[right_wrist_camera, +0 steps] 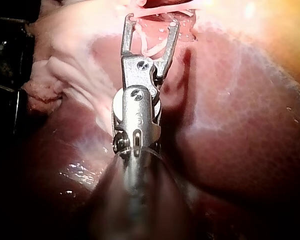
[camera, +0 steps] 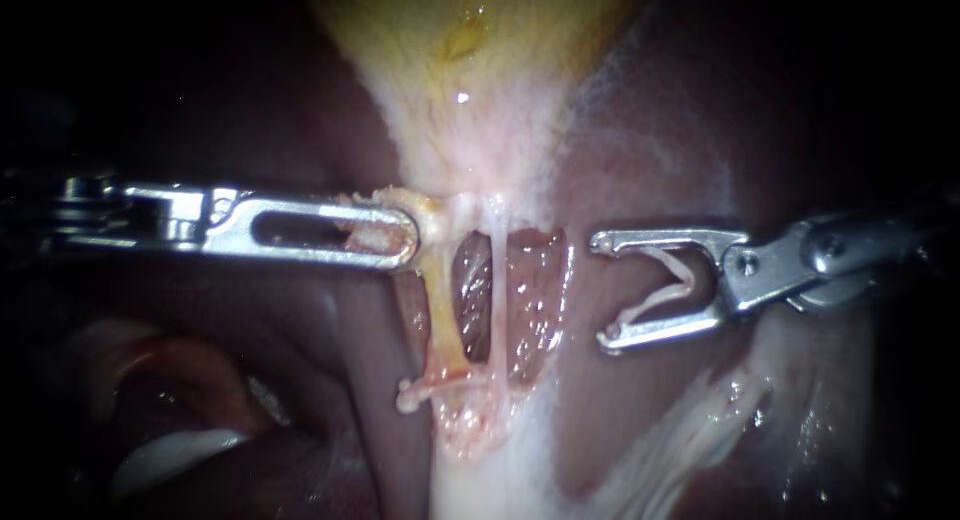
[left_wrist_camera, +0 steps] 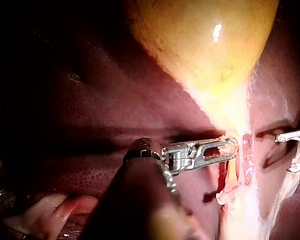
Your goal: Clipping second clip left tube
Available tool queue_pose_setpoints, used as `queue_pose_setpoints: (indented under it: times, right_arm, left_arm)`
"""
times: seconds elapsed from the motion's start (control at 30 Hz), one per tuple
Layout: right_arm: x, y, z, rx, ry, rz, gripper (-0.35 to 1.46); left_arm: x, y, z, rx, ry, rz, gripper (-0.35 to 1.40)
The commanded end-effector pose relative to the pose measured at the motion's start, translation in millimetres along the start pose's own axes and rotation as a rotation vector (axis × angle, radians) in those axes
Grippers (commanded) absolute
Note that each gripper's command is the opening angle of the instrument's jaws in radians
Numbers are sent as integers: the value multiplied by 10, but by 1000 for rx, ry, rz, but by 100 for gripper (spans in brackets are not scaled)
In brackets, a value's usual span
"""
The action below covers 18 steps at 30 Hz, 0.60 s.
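Observation:
The yellow gallbladder (camera: 470, 60) narrows down to two tubes. The left tube (camera: 440, 310) is thick and yellowish; the right tube (camera: 497, 290) is a thin pale strand. A pale clip (camera: 432, 385) crosses the left tube's lower end. My left instrument (camera: 405, 238) has slotted jaws that are shut on tissue at the gallbladder's neck, just above the left tube. It also shows in its own wrist view (left_wrist_camera: 232, 147). My right instrument (camera: 604, 292) stands to the right of both tubes, apart from them. Its jaws are spread wide and hold a white V-shaped clip (camera: 672, 280), which the right wrist view (right_wrist_camera: 152, 49) also shows.
Dark red liver (camera: 660, 160) surrounds the tubes on both sides. An opened window of raw tissue (camera: 530, 300) lies behind the tubes. White stringy tissue (camera: 680, 440) runs below my right instrument. Pale folds (camera: 170, 450) lie at the lower left.

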State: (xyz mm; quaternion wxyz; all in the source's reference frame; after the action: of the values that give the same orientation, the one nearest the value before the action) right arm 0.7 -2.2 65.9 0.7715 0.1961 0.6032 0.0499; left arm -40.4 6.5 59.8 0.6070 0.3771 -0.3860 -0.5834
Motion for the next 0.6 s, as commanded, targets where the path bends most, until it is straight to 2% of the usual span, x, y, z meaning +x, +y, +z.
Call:
queue_pose_setpoints:
  times: [0.03,0.3,0.6]
  right_arm:
    - [-3,-1,6,3,-1,-3,50]
    - [-27,-9,71,33,-1,48,50]
    - [-52,-5,128,53,-4,85,50]
  left_arm:
    - [0,2,1,1,0,1,-35]
    - [-1,3,1,0,-2,1,-35]
    - [0,3,0,-4,-7,1,-35]
